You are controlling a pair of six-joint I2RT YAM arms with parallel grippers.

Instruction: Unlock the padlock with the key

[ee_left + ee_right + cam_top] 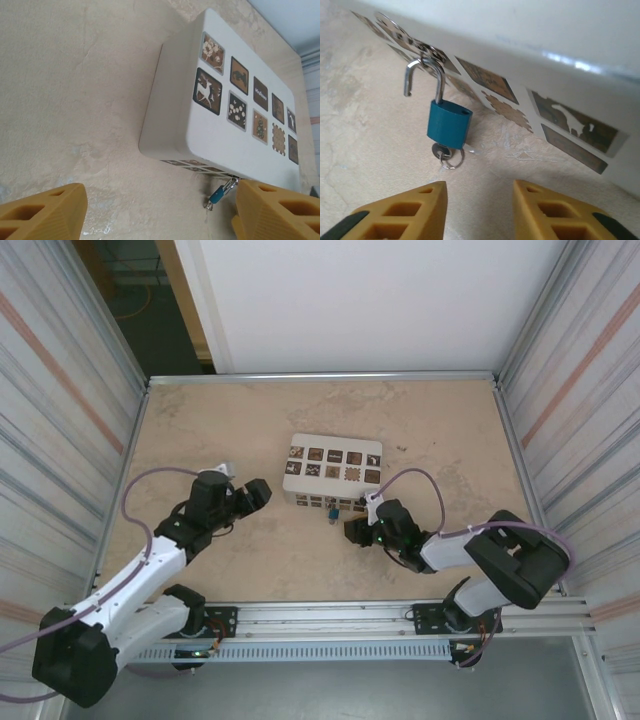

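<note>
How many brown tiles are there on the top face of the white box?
10 brown tiles, in two rows of five across the top of the white box. Its front side carries more, partly hidden.

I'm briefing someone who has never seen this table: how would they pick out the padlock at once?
Find the white rectangular box with brown picture tiles in the middle of the beige table. On its long side nearest the right gripper hangs the small blue-bodied padlock by a thin silver shackle. It is the only blue thing, with a small silver key in its bottom.

Bright, even light, soft shadows, close foreground slightly blurred.
</note>
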